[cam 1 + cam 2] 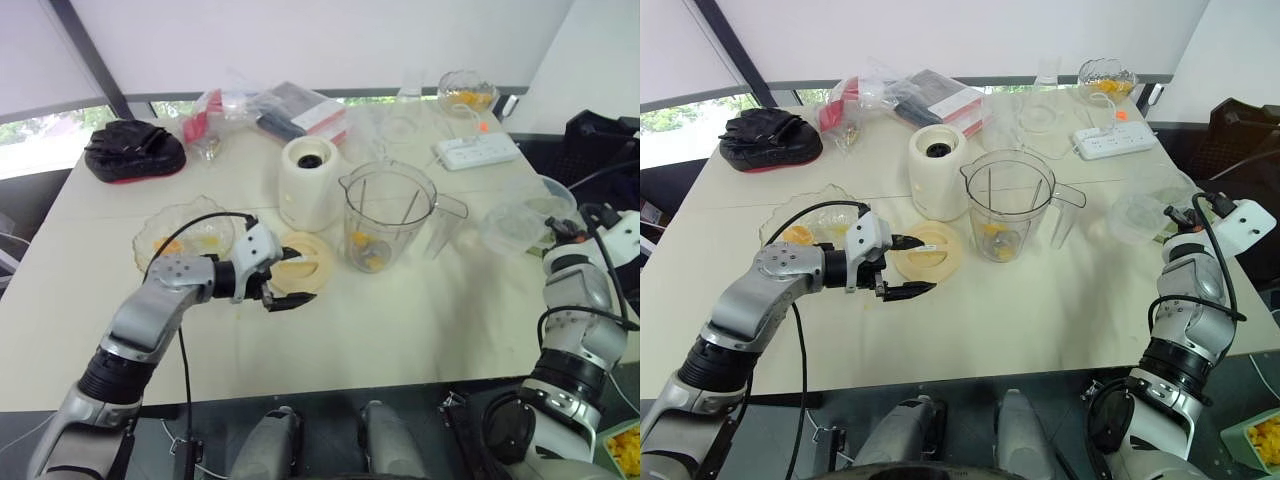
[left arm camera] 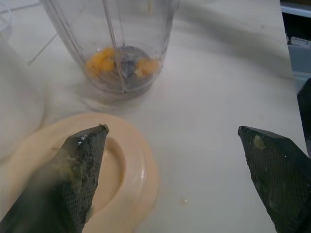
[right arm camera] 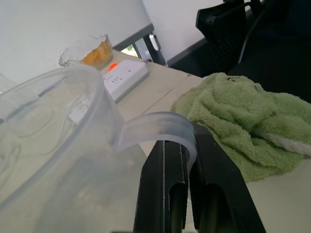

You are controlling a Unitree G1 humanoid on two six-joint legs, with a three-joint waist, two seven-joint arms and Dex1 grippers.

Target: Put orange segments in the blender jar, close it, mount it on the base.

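The clear blender jar stands upright and uncovered mid-table, with a few orange segments at its bottom. Its cream lid lies flat on the table just left of it. Behind the lid stands the cream blender base. My left gripper is open and low over the lid's near edge; one finger sits above the lid, the other over bare table. A glass dish holding orange segments lies further left. My right gripper is shut at the table's right edge, beside a clear plastic container.
A white power strip and a glass bowl of orange pieces sit at the back right. Plastic bags and a black pad lie along the back. A green towel lies by the right gripper.
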